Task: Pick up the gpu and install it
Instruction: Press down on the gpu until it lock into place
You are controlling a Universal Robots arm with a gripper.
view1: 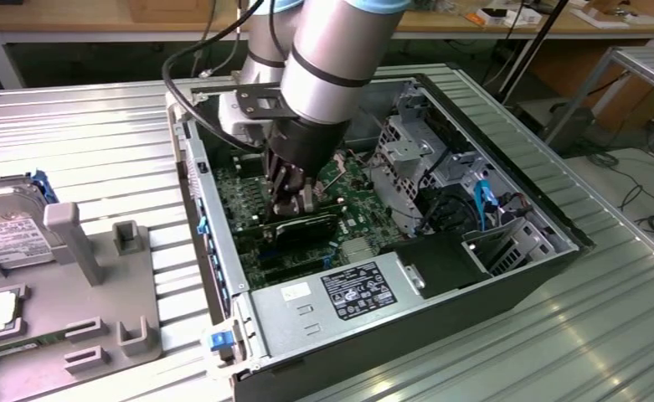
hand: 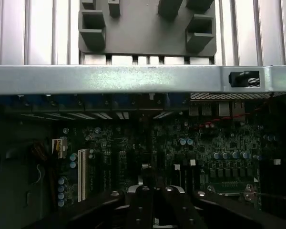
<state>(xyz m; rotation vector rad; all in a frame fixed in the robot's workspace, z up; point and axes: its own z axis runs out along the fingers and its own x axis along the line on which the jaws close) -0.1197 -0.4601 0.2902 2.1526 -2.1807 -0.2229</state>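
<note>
Bright overhead light is glaring off the ribbed metal table (view1: pixel 103 142), while the open computer case (view1: pixel 506 276) interior is lying dim and shadowed.

Robotics lab or electronics workshop, judging by the ribbed metal bench (view1: pixel 103 126) under an opened desktop computer case (view1: pixel 416 335), directly below the gripper (view1: pixel 296 197) and arm (view1: pixel 332 50). Beside the case, toward the exterior view's left of the gripper: grey parts fixture (view1: pixel 103 285) with a hard drive (view1: pixel 8 230) slotted in. Behind the arm, wooden worktables (view1: pixel 506 29) with clutter; loose cables (view1: pixel 640 201) on the floor.
</note>
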